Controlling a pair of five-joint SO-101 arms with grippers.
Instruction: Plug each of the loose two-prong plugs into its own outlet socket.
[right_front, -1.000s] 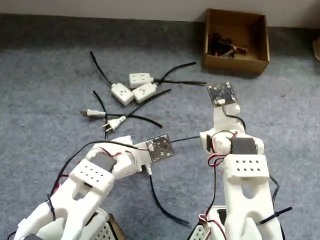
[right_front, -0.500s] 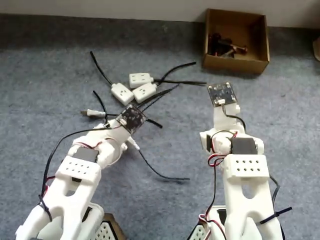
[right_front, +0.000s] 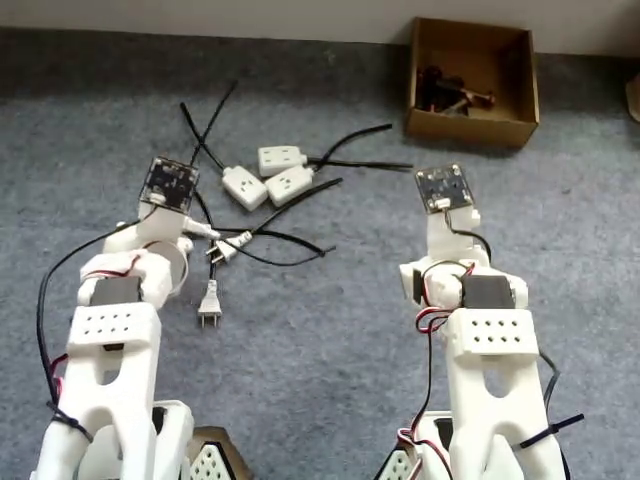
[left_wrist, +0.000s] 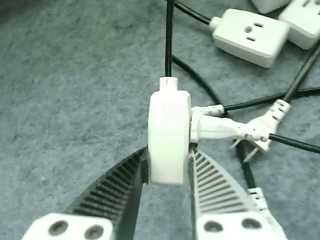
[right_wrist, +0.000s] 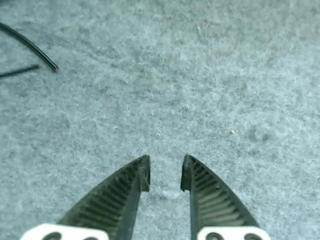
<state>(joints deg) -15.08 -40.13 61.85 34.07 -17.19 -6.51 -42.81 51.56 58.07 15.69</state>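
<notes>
My left gripper (left_wrist: 167, 161) is shut on a white outlet socket (left_wrist: 169, 131), held edge-on, its black cord running away from me. A white plug (left_wrist: 220, 128) lies with its prong end against the socket's side; the prongs are hidden, so I cannot tell if it is inserted. A second plug (left_wrist: 267, 120) rests just beyond with bare prongs, and a third plug (right_front: 209, 300) lies nearer the left arm's (right_front: 112, 325) base. Three more sockets (right_front: 270, 175) sit clustered at the table's middle back. My right gripper (right_wrist: 165, 172) hovers open over bare carpet.
A cardboard box (right_front: 518, 75) with small parts stands at the back right. Black cords (right_front: 290, 258) cross the carpet between the plugs and sockets, and two cord ends (right_wrist: 47, 64) lie ahead of the right gripper. Grey carpet (right_front: 340, 330) covers the table.
The left arm swung from the table's centre to the left with the socket in its gripper, dragging its cord to the far side. A plug came into view near its base. The right arm stayed still.
</notes>
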